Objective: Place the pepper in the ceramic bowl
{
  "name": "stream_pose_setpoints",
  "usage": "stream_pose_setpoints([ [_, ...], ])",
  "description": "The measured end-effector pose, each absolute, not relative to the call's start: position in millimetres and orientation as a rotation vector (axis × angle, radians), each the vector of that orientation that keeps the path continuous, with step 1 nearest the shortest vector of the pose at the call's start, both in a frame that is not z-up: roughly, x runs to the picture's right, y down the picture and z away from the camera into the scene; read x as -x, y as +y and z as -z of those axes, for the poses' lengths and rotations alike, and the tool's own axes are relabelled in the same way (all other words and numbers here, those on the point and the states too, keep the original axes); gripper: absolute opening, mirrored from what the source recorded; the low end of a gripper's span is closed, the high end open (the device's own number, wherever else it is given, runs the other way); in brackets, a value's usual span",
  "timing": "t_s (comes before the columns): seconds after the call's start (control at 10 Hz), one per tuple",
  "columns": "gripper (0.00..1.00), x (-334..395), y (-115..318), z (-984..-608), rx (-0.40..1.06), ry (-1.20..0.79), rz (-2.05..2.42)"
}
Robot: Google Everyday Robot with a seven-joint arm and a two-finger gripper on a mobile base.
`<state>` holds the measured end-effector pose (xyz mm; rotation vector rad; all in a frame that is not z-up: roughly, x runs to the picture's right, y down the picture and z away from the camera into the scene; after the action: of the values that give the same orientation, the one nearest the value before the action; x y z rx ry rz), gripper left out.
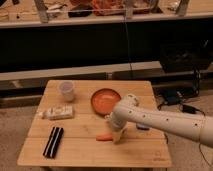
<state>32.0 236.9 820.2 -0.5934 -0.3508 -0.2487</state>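
Observation:
The pepper (104, 137), small, slim and orange, lies on the wooden table (75, 155) near its front middle. The ceramic bowl (106, 101), round and orange-red, stands behind it toward the table's back middle and looks empty. My gripper (118, 135) points down at the table just to the right of the pepper, at its right end or touching it. The white arm (160, 120) reaches in from the right and passes over the bowl's front right edge.
A small pale cup (67, 90) stands at the back left. A white packet (57, 112) lies at the left, with a flat black object (53, 141) in front of it. A small blue thing (142, 127) shows under the arm. Cables lie on the floor to the right.

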Motion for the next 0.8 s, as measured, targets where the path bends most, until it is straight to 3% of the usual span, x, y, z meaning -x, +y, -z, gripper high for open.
stream_pose_setpoints([
  [0.7, 0.79, -27.2, 236.4, -822.9, 0.588, -0.354, 0.248],
  [0.8, 0.75, -26.6, 236.0, -823.5, 0.587, -0.354, 0.248],
])
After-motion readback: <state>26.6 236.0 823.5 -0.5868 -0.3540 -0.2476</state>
